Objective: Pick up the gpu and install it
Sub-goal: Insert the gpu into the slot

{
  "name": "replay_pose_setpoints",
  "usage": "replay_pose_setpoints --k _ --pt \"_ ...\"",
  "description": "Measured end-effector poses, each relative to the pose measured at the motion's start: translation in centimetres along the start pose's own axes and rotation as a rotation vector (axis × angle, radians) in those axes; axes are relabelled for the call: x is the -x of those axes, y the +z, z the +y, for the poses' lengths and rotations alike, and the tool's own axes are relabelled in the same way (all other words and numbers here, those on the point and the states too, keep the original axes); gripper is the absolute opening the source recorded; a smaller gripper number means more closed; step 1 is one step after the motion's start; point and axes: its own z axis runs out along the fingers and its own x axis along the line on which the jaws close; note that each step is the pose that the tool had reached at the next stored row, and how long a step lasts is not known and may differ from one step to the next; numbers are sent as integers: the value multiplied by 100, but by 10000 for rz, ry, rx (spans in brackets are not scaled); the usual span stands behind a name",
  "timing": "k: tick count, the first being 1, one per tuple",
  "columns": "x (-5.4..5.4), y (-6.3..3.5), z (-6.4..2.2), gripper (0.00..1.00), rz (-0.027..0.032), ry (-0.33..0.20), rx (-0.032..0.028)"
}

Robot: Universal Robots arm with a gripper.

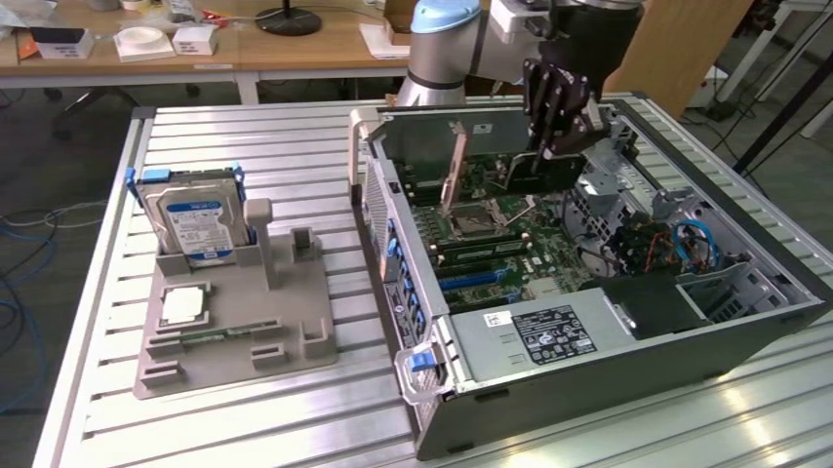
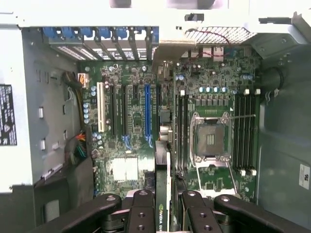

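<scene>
**gpu pinched in tool, on edge over the board**

Slatted metal counter (image 1: 260,146) carries an open PC case (image 1: 625,390) lying on its side. Well apart from it, on the exterior view's left, is a grey holder (image 1: 234,361) with a silver hard drive (image 1: 195,219) standing upright in it.

Inside the case are the motherboard (image 2: 112,73) and a power supply (image 1: 547,336).

The gpu (image 2: 163,160) hangs on edge above the board with its long axis across the case. Its grey bracket (image 2: 167,48) points at the slot wall with the blue clips (image 2: 97,33). From the wrist view it lines up between the blue slot (image 2: 146,111) and the CPU socket (image 2: 211,138).

The tool (image 2: 164,216) is clamped on the card's top edge, one finger each side. The card's lower edge hangs clear above the slots.
</scene>
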Motion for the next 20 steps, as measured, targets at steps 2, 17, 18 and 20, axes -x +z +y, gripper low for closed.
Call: replay_pose_setpoints --k 2,17,18,20 --pt "-2 26 29 26 1 12 0" --pt "-79 134 67 26 2 29 1" --pt "-92 140 68 26 1 29 0" --pt "-116 150 69 26 2 29 1"
